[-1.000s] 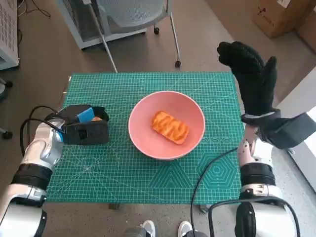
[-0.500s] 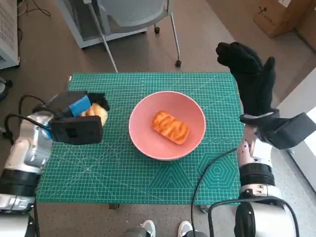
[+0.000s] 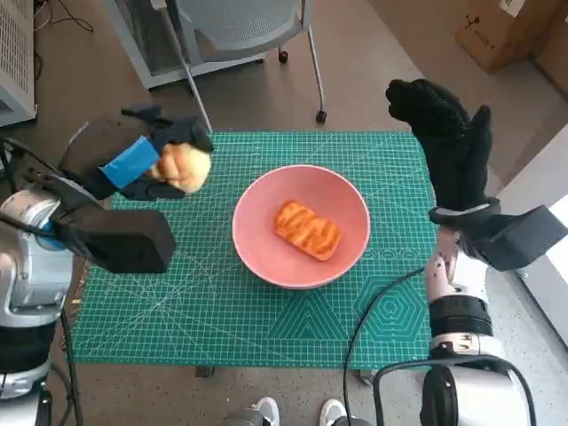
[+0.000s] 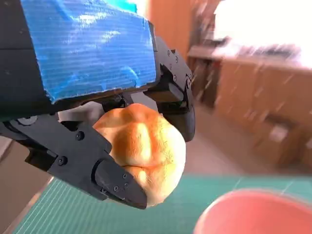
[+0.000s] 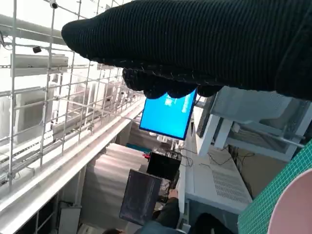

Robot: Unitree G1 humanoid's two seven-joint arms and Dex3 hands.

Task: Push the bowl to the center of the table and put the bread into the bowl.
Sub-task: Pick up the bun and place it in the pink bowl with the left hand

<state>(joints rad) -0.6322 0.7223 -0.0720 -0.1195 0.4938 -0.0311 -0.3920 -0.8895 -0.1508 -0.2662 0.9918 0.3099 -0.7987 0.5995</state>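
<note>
- Green gridded mat (image 3: 266, 311) covers the bench, with brown floor around it, a chair (image 3: 240, 27) beyond the far edge and a cardboard box (image 3: 506, 27) at the far right.
- One pink bowl (image 3: 257, 257) sits about the middle of the bench; in the left wrist view its rim (image 4: 253, 214) shows blurred below the left hand.
- Two pieces of bread are visible. One, a flat striped orange pastry (image 3: 306, 228), lies inside the bowl.
- The other, a round pale-golden bun (image 3: 184, 166), is held by the left hand (image 3: 142, 164) above the far left corner of the bench, to the left of the bowl and apart from it.
- In the left wrist view the left hand's black fingers (image 4: 112, 178) close around the bun (image 4: 141, 148) from both sides, under the blue-taped back (image 4: 87, 46).
- The right hand (image 3: 448, 146), in its black glove, is raised over the far right edge of the bench, fingers stretched out and slightly apart, holding nothing and touching nothing.
- In the right wrist view the glove (image 5: 204, 44) is a dark band, with a blue screen (image 5: 168, 114) and a wire grid (image 5: 58, 97) behind it.
</note>
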